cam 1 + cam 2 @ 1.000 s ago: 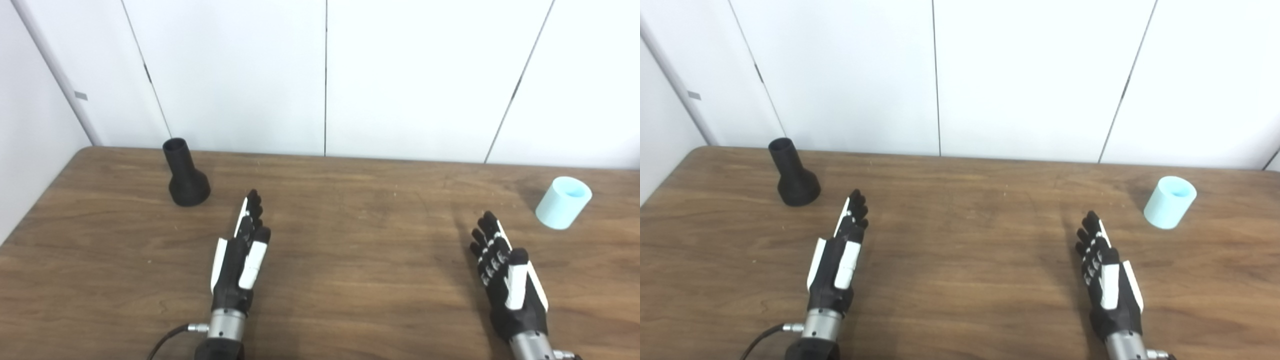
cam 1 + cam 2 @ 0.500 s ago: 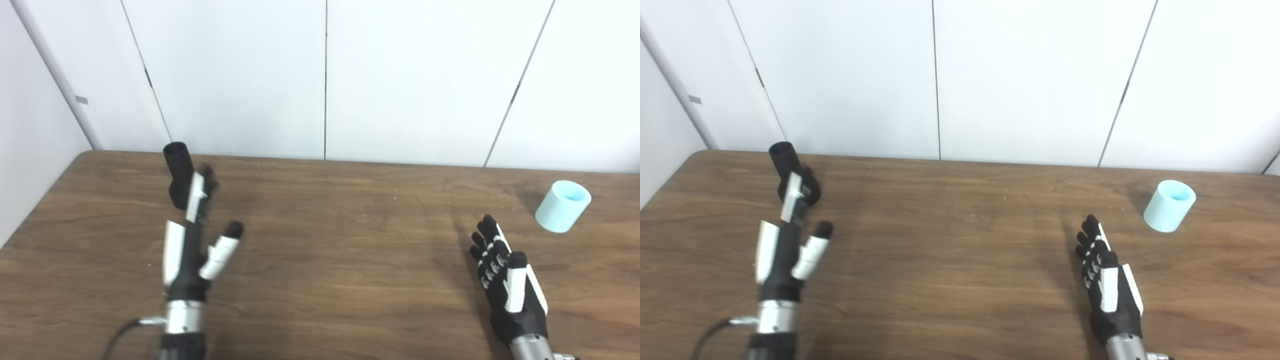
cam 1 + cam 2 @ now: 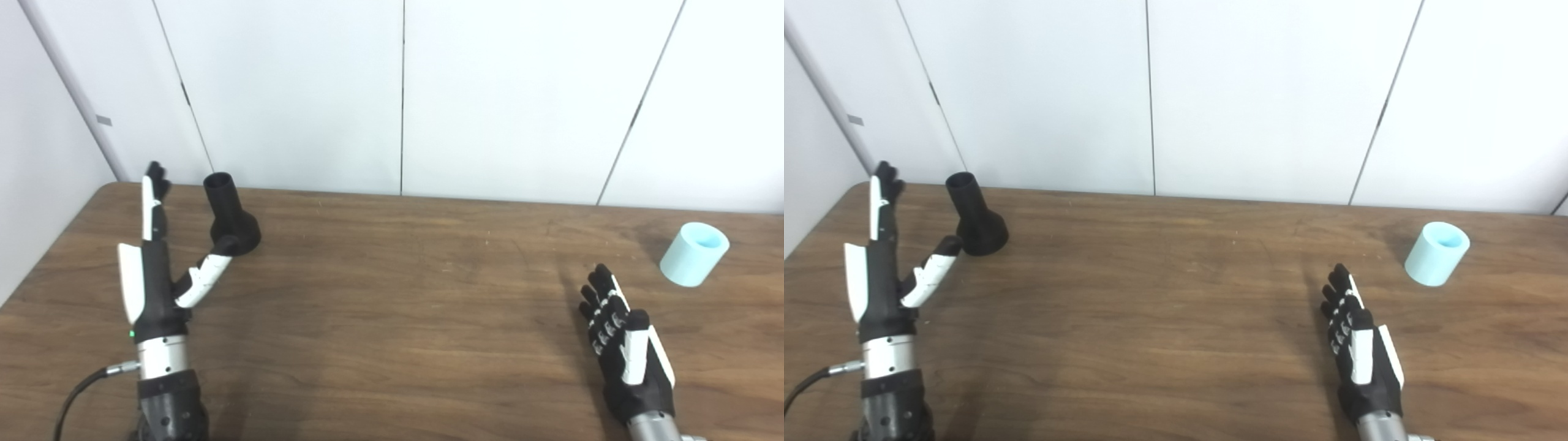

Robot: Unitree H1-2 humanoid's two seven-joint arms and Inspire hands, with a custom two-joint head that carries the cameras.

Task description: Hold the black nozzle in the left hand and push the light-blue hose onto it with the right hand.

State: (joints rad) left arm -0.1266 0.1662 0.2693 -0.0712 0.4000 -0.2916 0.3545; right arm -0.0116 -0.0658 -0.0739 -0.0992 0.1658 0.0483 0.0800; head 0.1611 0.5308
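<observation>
Reaching at upper left of the frame, the spread left robot hand point(image 3: 156, 269) flanks the upright black nozzle point(image 3: 229, 213); a sideways thumb nudge could topple it. Right robot hand point(image 3: 625, 346) lies spread, light-blue hose point(image 3: 694, 254) far right.

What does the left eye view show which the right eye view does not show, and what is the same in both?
Only the left eye view: the left thumb's tip overlaps the black nozzle's base, hiding any gap there.

Only the right eye view: that thumb's tip reaches only the left edge of the nozzle base; a dark wall seam appears at the far right edge.

Both: the left hand is open, with fingers raised left of the upright nozzle; the right hand is open and empty; the light-blue hose stands untouched at the far right.
</observation>
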